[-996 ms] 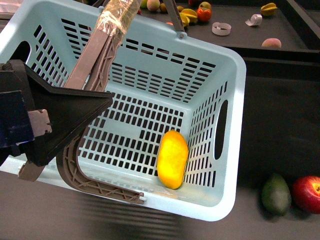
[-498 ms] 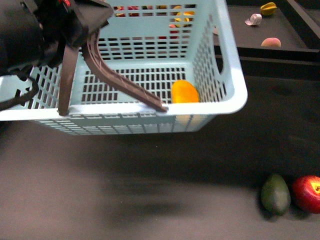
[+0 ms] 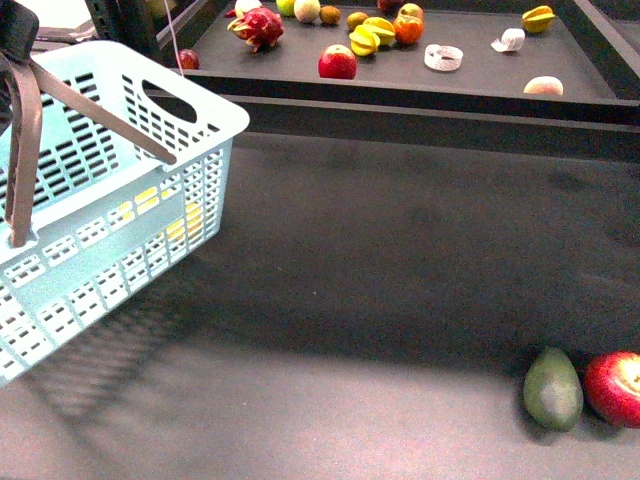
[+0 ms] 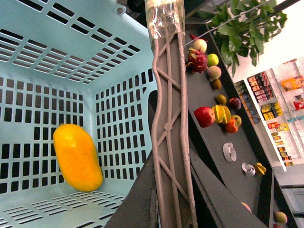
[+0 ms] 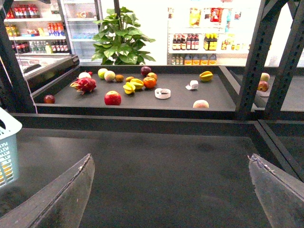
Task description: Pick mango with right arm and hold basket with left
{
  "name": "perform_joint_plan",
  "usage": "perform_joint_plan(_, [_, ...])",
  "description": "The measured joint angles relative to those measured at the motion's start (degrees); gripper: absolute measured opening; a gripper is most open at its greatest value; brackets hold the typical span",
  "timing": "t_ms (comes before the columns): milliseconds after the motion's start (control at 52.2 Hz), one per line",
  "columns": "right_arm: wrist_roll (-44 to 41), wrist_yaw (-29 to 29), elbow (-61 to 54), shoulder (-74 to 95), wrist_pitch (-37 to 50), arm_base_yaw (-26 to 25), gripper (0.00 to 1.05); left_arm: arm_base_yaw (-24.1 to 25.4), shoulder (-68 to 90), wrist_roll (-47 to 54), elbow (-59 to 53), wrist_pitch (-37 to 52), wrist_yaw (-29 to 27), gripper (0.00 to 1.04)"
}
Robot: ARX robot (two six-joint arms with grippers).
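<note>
The left gripper seems to pinch the handle of the basket — mango inside — while the right gripper stays spread wide.

— Where is there open room?

— The dark matte tabletop lies bare across its middle; a gripper could pass there freely.

— And what blocks?

— The pale turquoise slotted plastic basket fills the left side, tilted, its grey-brown hinged handles crossing its open mouth above the smooth yellow-orange mango. At the near right, a dark green avocado-shaped fruit and a red apple sit just beside each other.
</note>
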Motion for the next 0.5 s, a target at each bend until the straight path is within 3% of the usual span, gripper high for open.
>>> perform_joint_plan(230, [0.00,-0.02,0.00,0.00,0.00,0.00,0.97,-0.04,4.94,-7.98,1.14,-2.29,-1.14,0.12])
perform_joint_plan(498, [0.00,-0.02,0.00,0.00,0.00,0.00,0.97,0.61,6.84,-11.19,4.00,-1.92,-6.19,0.12])
